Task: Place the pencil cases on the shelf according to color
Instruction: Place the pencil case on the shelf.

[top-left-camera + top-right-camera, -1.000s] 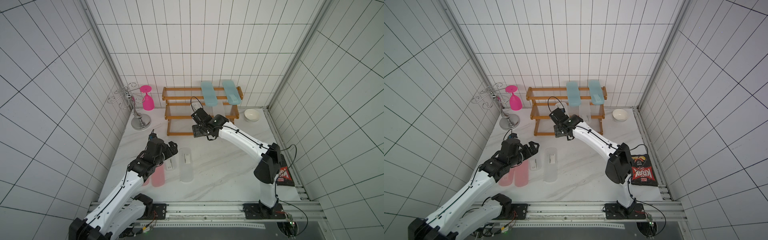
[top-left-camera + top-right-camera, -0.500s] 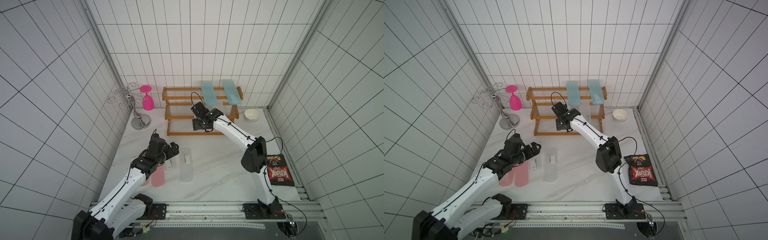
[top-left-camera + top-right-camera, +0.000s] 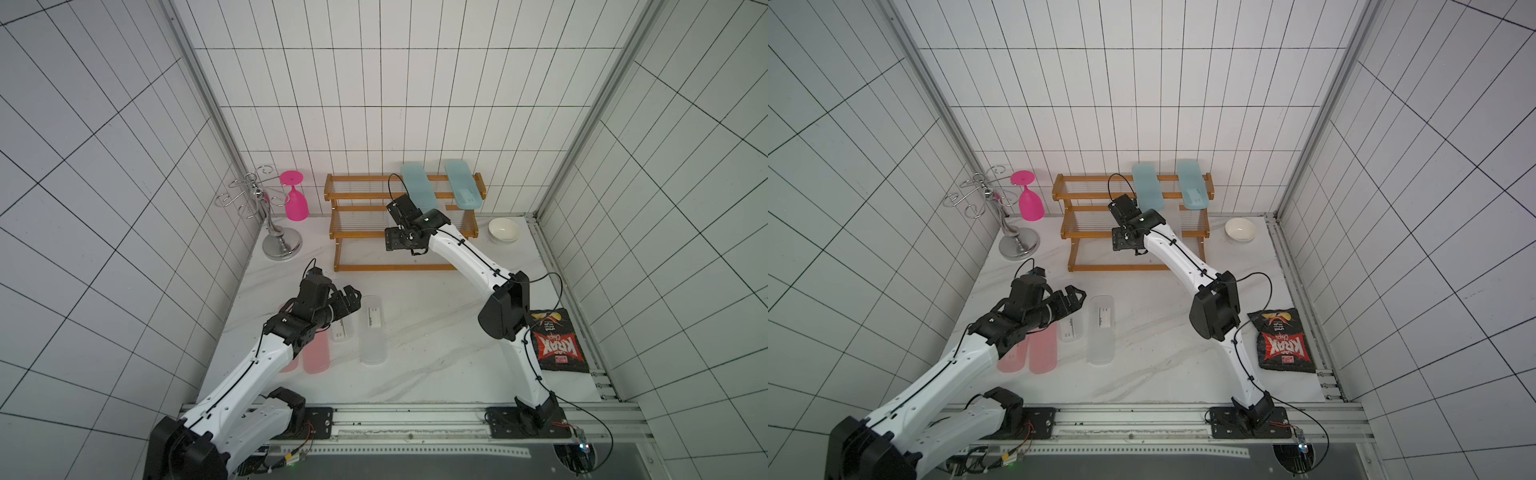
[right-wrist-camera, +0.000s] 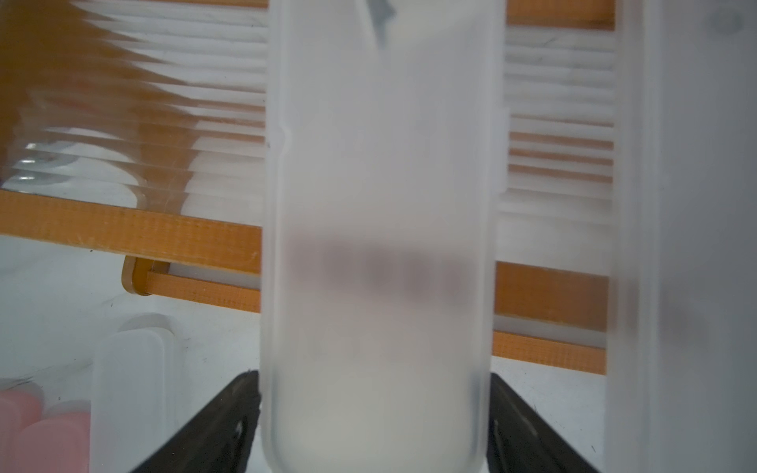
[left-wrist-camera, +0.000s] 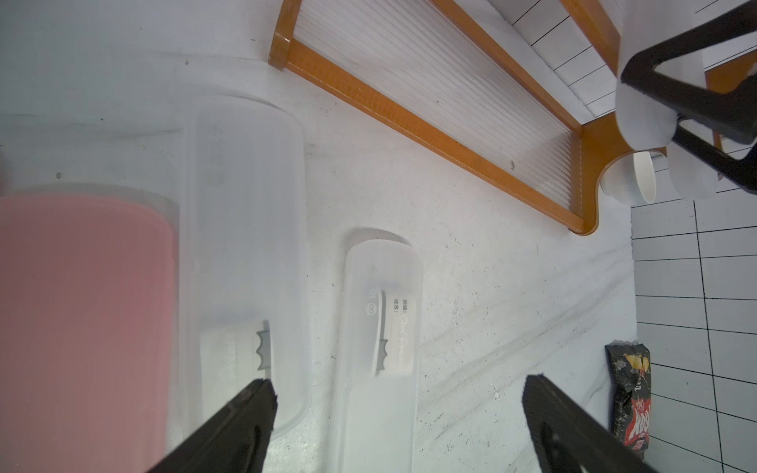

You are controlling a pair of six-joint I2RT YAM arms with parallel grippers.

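1. Since a second ago the right arm's elbow has swung left, off the chip bag point(image 3: 557, 345), which now shows whole. The right claw point(image 3: 400, 241) has pushed slightly farther over the shelf point(image 3: 357, 235). The left arm has barely shifted.
2. Step in hand, as judged: a frosted case point(image 4: 377, 184) is being set on the middle tier, just left of a second frosted case point(image 4: 688, 204) already lying there. The blue cases point(image 3: 417, 188) sit side by side on the top tier, toward its right end.
3. Right claw: its fingers flank the near end of the frosted case, one at each long side, spread about as wide as the case. Whether they press it or have let go cannot be told. The case appears to lie lengthwise across the slats, its near end overhanging the front rail.
4. Left claw point(image 3: 1077, 299): jaws well apart and empty, hovering over the table point(image 3: 436, 332). They straddle a labelled frosted case point(image 5: 377, 348) without touching it. A fourth frosted case point(image 5: 245, 245) lies just to its left, and the pink cases point(image 3: 1042, 349) lie farther left.
5. Next move, as judged: the right claw must be fully clear of the case before drawing back toward the near side, so as not to drag it off the slats. The left claw can then descend squarely onto the labelled case.
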